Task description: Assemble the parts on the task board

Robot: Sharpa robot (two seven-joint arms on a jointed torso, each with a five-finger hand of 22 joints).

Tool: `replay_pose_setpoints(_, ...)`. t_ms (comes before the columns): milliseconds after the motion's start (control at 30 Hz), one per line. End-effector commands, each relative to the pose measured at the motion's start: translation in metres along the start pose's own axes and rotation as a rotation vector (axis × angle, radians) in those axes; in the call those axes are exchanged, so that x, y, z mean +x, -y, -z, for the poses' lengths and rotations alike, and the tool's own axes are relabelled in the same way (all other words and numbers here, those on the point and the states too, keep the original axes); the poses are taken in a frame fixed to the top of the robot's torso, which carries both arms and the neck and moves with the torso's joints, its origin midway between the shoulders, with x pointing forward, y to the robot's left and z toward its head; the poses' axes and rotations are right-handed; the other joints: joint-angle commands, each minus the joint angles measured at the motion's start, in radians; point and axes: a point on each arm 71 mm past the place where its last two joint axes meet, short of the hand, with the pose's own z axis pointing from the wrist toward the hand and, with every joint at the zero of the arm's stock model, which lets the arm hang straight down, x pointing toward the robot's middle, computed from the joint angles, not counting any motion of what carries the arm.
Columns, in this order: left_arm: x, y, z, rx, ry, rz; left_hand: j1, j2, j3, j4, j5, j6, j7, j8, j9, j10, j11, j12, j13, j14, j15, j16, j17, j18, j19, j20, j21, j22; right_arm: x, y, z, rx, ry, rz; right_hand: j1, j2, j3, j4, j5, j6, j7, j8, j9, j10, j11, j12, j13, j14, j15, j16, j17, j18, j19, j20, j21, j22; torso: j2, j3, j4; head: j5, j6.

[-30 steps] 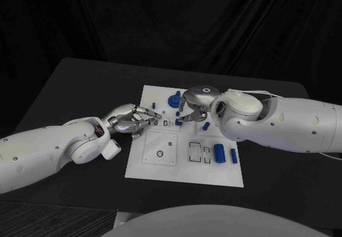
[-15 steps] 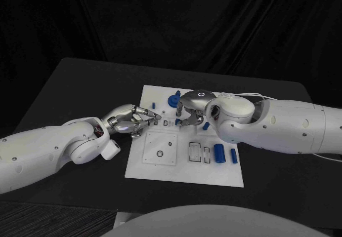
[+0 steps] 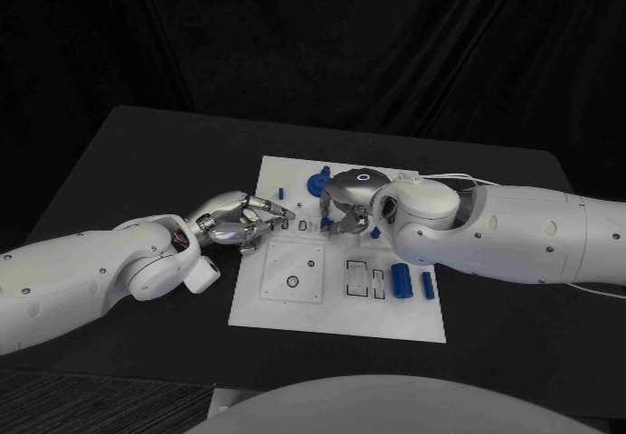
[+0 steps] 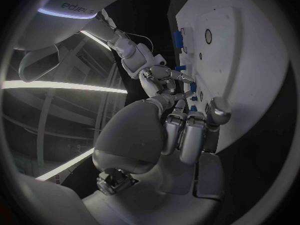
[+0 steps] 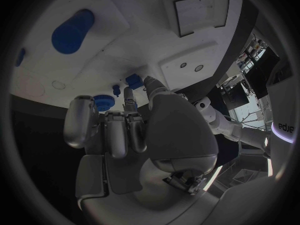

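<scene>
1. Task board: white plate, sitting mid-way across the black table, long side running away from the robot.
2. Right hand: hovering over the board's far half, fingers curled down toward a small blue part. Looks like a pinch, but can't tell for sure whether the part is actually held. In the right wrist view the fingertips sit right by a small blue piece.
3. Left hand: at the board's left edge, fingers bunched inward, tips reaching just onto the plate. Nothing visibly held.
4. Round blue part: near the board's far edge, just beyond the right hand.
5. Two blue cylinders: lying on the board's near-right portion, beside the rectangular slots.
6. Square inset panel: on the board's near-left portion, with a small ring in it.
</scene>
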Motion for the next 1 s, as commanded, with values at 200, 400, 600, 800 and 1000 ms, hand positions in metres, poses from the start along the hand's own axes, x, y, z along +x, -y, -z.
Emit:
replay_pose_setpoints(200, 0.002, 0.000, 0.000, 0.004, -0.018, 0.009, -0.026, -0.006, 0.048, -0.011, -0.010, 0.013, 0.021, 0.001, 0.018, 0.017, -0.003, 0.010, 0.184, 0.100, -0.003, -0.009, 0.276, 0.004, -0.018, -0.004, 0.001, -0.005, 0.006, 0.000, -0.002, 0.005, -0.017, 0.011, 0.007, 0.002, 0.043, -0.039, 0.159, 0.046, -0.002, -0.011, -0.002, 0.099, 0.006, 0.017, 0.271, 0.105, -0.006, 0.025, 0.268, -0.007, -0.004, 0.001, 0.007, 0.184, 0.000, 0.0000, 0.0005, -0.001, 0.000)
replay_pose_setpoints(400, 0.003, 0.000, -0.001, 0.002, -0.023, 0.010, -0.026, -0.006, 0.049, -0.011, -0.010, 0.014, 0.021, 0.002, 0.018, 0.015, -0.003, 0.010, 0.182, 0.100, -0.003, -0.009, 0.276, 0.004, -0.021, -0.004, 0.001, -0.006, 0.006, -0.001, -0.003, -0.016, 0.013, -0.003, 0.026, 0.008, 0.077, -0.068, 0.221, 0.074, -0.012, 0.003, 0.014, 0.099, -0.003, 0.017, 0.271, 0.105, -0.013, 0.025, 0.268, -0.006, -0.007, -0.005, 0.005, 0.183, 0.000, 0.0002, -0.0006, 0.000, 0.000)
replay_pose_setpoints(600, 0.003, 0.000, -0.001, -0.001, -0.029, 0.012, -0.026, -0.005, 0.050, -0.011, -0.010, 0.015, 0.021, 0.002, 0.018, 0.013, -0.002, 0.009, 0.181, 0.100, -0.002, -0.009, 0.276, 0.004, -0.024, -0.004, 0.000, -0.008, 0.002, -0.001, -0.001, -0.050, 0.079, -0.034, 0.041, 0.014, 0.101, -0.090, 0.248, 0.095, -0.019, 0.014, 0.027, 0.099, -0.009, 0.017, 0.271, 0.105, -0.019, 0.025, 0.268, -0.006, -0.009, -0.010, 0.003, 0.182, 0.000, 0.0005, -0.0005, 0.001, 0.000)
replay_pose_setpoints(800, 0.003, -0.001, -0.002, -0.004, -0.034, 0.013, -0.026, -0.005, 0.050, -0.011, -0.010, 0.015, 0.021, 0.002, 0.018, 0.013, -0.002, 0.009, 0.181, 0.100, -0.002, -0.009, 0.276, 0.004, -0.024, -0.004, 0.000, -0.008, -0.006, 0.000, 0.004, -0.100, 0.205, -0.130, 0.040, 0.014, 0.106, -0.094, 0.257, 0.100, -0.021, 0.017, 0.031, 0.099, -0.011, 0.017, 0.271, 0.105, -0.020, 0.025, 0.268, -0.009, -0.004, -0.011, 0.016, 0.186, 0.000, 0.0007, -0.0007, 0.005, 0.000)
replay_pose_setpoints(1000, 0.003, -0.002, -0.002, -0.013, -0.038, 0.015, -0.027, -0.005, 0.051, -0.012, -0.010, 0.013, 0.022, 0.001, 0.018, 0.010, -0.001, 0.009, 0.178, 0.100, -0.002, -0.009, 0.276, 0.004, -0.025, -0.004, -0.001, -0.009, -0.015, 0.001, 0.013, -0.155, 0.333, -0.234, 0.036, 0.011, 0.116, -0.100, 0.282, 0.103, -0.022, 0.018, 0.038, 0.099, -0.013, 0.017, 0.271, 0.105, -0.022, 0.025, 0.268, -0.011, 0.000, -0.014, 0.028, 0.189, 0.000, 0.0004, -0.0008, 0.008, 0.000)
